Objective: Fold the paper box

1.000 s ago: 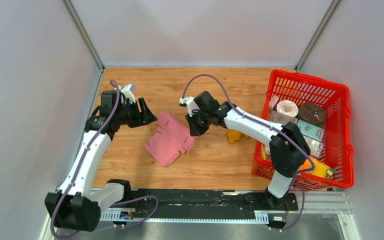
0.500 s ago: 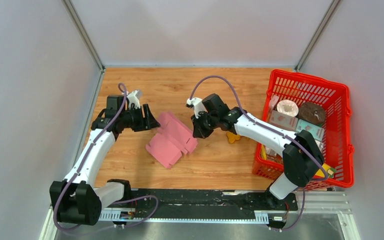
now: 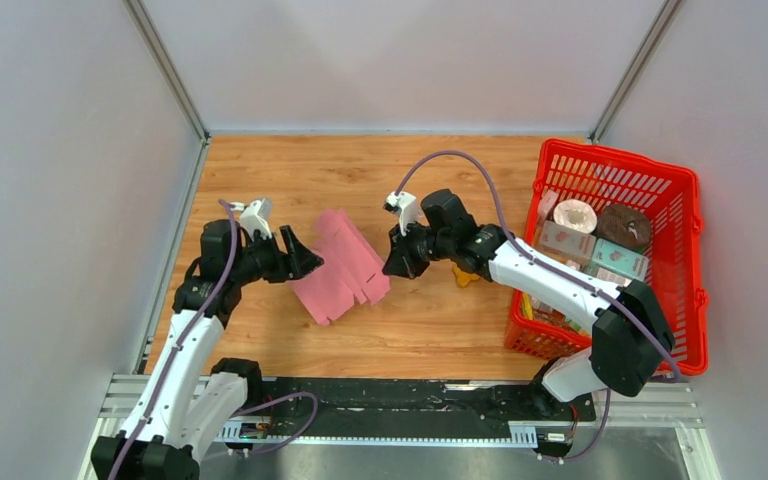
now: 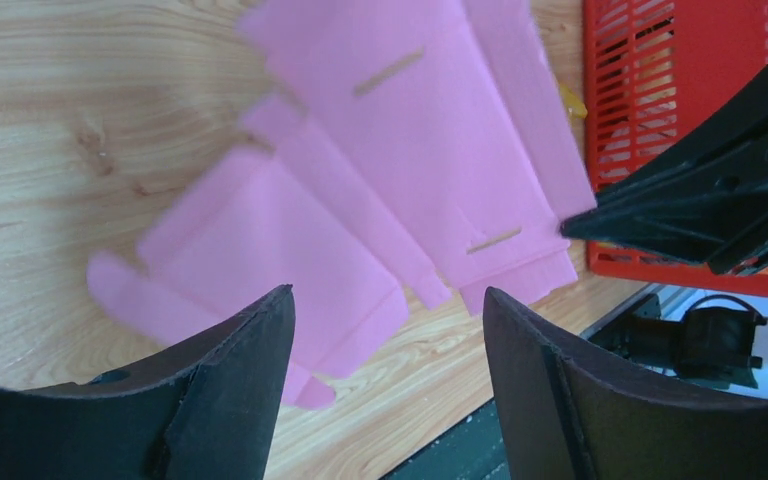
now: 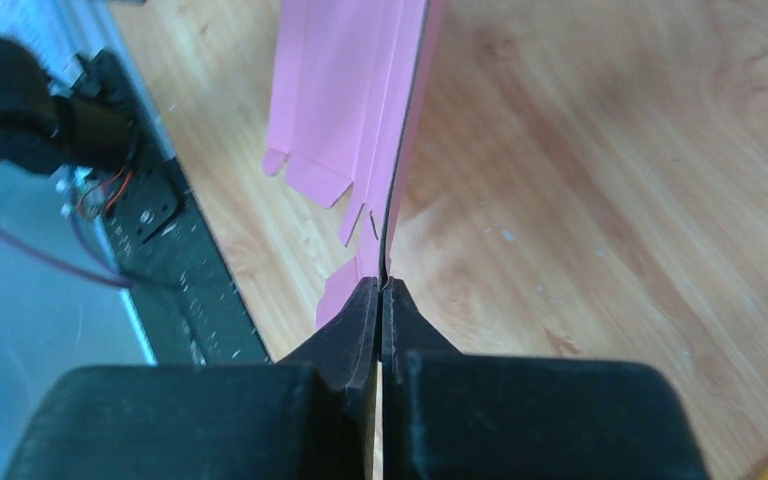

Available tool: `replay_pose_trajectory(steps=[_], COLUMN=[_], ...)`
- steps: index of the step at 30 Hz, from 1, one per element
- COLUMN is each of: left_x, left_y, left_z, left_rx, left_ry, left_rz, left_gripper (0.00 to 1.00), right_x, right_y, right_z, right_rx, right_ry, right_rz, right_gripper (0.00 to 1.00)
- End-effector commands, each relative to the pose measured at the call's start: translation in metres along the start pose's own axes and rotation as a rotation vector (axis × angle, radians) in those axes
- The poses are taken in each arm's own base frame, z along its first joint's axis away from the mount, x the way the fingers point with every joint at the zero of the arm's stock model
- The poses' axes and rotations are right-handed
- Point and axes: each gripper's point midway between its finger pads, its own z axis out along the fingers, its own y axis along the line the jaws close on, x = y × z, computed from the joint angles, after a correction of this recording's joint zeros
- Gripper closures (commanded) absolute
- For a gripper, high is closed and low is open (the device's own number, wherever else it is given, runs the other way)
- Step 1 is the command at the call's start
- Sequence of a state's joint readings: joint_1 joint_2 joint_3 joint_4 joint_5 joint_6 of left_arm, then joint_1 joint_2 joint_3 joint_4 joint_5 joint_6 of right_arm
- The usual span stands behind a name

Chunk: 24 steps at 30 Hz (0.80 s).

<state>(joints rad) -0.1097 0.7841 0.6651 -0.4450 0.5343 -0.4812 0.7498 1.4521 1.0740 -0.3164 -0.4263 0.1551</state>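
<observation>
The paper box [image 3: 345,265] is a flat pink cut-out with flaps, tilted up off the wooden table at mid-centre. My right gripper [image 3: 392,266] is shut on its right edge. In the right wrist view the sheet [image 5: 345,90] runs edge-on away from the pinched jaws [image 5: 381,283]. My left gripper [image 3: 305,258] stands open just left of the sheet, with nothing between its fingers. In the left wrist view the pink sheet [image 4: 410,150] lies beyond the spread jaws [image 4: 385,295], and the right gripper [image 4: 720,200] shows at its far side.
A red mesh basket [image 3: 610,165] with several cartons stands at the right. A small yellow object [image 3: 467,272] lies on the table under the right arm. A black rail [image 3: 410,400] runs along the near edge.
The left gripper has moved slightly toward the near side at the sheet's left edge and opened a little wider. The right gripper has risen, and the sheet's right edge has lifted with it.
</observation>
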Motion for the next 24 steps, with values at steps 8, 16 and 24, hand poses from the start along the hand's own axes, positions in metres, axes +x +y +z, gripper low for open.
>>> replay_pose_trajectory(steps=[8, 16, 24], left_x=[-0.026, -0.035, -0.038], left_y=[-0.01, -0.038, -0.035], left_z=[-0.009, -0.031, -0.041], left_rx=[-0.018, 0.078, 0.036], left_ry=[0.114, -0.013, -0.042], left_rz=[0.19, 0.284, 0.347], left_gripper=[0.26, 0.23, 0.22], right_x=[0.001, -0.005, -0.004], right_y=[0.064, 0.081, 0.095], right_z=[-0.032, -0.049, -0.066], right_rx=[-0.35, -0.44, -0.498], right_ry=[0.011, 0.007, -0.019], right_rz=[-0.205, -0.246, -0.276], right_gripper=[1.0, 1.0, 1.0])
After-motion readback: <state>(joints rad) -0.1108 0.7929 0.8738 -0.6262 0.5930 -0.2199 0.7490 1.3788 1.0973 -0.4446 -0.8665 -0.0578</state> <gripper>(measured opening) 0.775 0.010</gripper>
